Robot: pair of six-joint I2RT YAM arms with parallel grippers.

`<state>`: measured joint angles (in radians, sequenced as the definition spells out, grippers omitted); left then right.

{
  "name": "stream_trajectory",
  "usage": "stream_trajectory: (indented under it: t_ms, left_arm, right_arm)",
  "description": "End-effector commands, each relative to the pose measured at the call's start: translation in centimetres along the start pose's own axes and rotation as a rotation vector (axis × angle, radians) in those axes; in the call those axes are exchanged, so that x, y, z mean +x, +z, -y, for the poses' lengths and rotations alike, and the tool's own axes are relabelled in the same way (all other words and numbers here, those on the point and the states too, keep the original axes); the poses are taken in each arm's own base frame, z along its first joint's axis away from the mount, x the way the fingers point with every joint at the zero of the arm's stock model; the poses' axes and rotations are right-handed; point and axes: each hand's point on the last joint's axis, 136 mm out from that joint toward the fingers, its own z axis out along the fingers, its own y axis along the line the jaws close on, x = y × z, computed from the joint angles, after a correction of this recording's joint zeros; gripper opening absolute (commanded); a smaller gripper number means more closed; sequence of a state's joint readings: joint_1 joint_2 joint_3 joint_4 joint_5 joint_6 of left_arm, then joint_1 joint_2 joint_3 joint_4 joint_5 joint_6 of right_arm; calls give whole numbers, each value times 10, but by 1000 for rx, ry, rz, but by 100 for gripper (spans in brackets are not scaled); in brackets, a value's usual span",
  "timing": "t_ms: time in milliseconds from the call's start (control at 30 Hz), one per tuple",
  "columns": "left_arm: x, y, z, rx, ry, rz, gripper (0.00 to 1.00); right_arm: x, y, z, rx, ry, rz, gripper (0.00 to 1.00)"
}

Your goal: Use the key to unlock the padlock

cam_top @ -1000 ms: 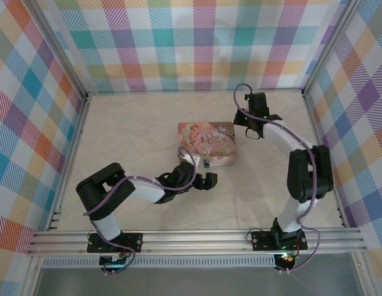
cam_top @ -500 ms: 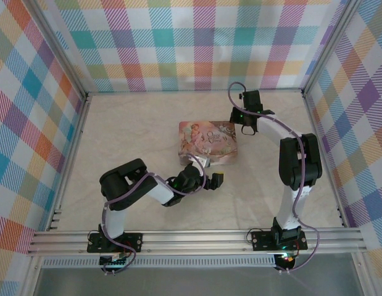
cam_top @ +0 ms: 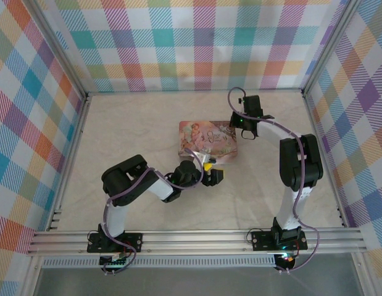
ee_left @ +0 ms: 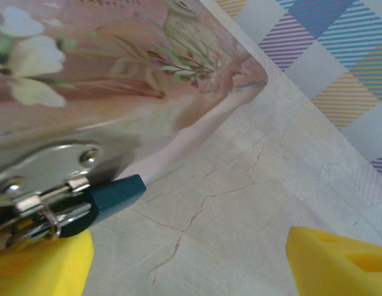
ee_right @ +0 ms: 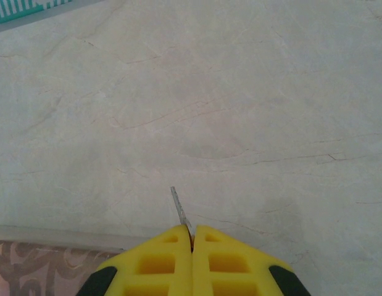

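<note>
Padlock [ee_left: 113, 196] hanging on the metal hasp [ee_left: 45, 169] at the pink tin [cam_top: 206, 139]'s near wall, between the spread, released jaws of the left pincer [cam_top: 212, 172], just beside one yellow finger [ee_left: 42, 265], the other finger well off to the right; nothing clenched. Key [ee_right: 178, 209] clenched in the shut right pincer [ee_right: 192, 237], thin blade poking out over the table [ee_right: 240, 92], across the tin from the padlock. Close up from the wrists: hasp rivets, key blade. From above instead: both pincers at the tin, one near, one far right.

Black-and-white arms [cam_top: 147, 185] — purple cables [cam_top: 231, 98], yellow fingers [ee_right: 160, 262]
</note>
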<state>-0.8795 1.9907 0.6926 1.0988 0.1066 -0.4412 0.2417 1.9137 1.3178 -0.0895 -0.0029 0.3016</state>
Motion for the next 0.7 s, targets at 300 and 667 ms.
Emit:
stream_trajectory:
  t_ms: [300,667]
  left_arm:
    - [-17,-20,-35,-64,-202,126,92]
    - [-22,-15,-35,-7,-230,96,87]
  right_arm:
    - [16,-12,-4,-12,-16,-35,0]
    - [17,-16,-8,-33,-12,-26,0]
